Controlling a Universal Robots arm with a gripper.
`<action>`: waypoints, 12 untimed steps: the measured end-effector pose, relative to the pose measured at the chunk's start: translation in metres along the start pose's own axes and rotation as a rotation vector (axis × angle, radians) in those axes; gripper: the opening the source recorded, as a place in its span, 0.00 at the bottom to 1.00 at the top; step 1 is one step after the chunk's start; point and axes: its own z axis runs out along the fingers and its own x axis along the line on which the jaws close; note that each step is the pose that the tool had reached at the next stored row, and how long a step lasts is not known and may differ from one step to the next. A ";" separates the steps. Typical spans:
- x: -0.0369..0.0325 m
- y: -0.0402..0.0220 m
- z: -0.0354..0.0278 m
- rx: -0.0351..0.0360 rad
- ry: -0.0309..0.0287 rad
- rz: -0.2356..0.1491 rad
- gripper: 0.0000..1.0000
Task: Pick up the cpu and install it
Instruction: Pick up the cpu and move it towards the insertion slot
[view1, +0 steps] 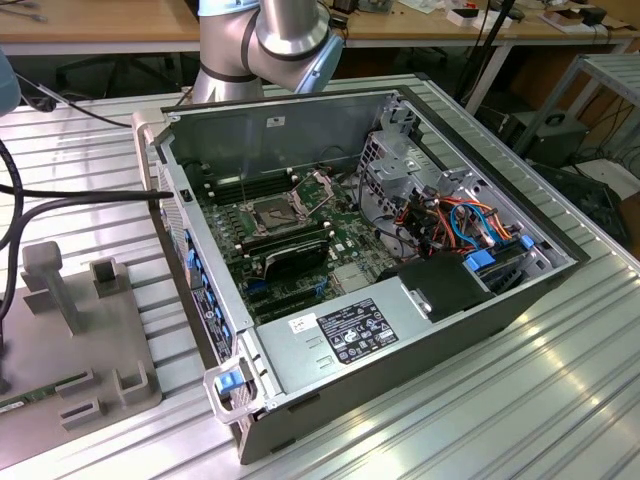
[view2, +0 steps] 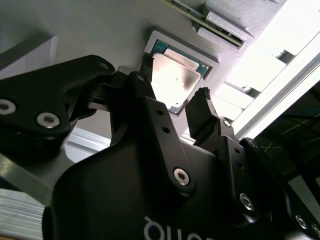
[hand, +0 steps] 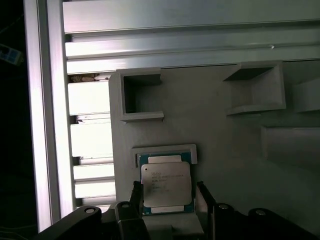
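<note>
While one cpu (hand: 165, 184) is lying in one grey fixture pocket (hand: 165, 149), the gripper (hand: 168, 196) is straddling it, its two fingers (hand: 202, 197) spread apart.

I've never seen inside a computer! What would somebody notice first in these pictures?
The big open computer case sits in the middle of the exterior view, full of green board and coloured wires. In both wrist views the shiny square cpu lies in a grey holder, with the robot's black fingers open on either side of it.
</note>
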 end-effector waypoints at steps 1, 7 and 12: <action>0.0000 0.0000 0.0008 -0.0001 -0.0001 0.000 0.54; 0.0000 -0.0001 0.0023 0.0000 -0.0001 0.000 0.54; 0.0001 -0.0001 0.0029 -0.0001 -0.0001 0.000 0.54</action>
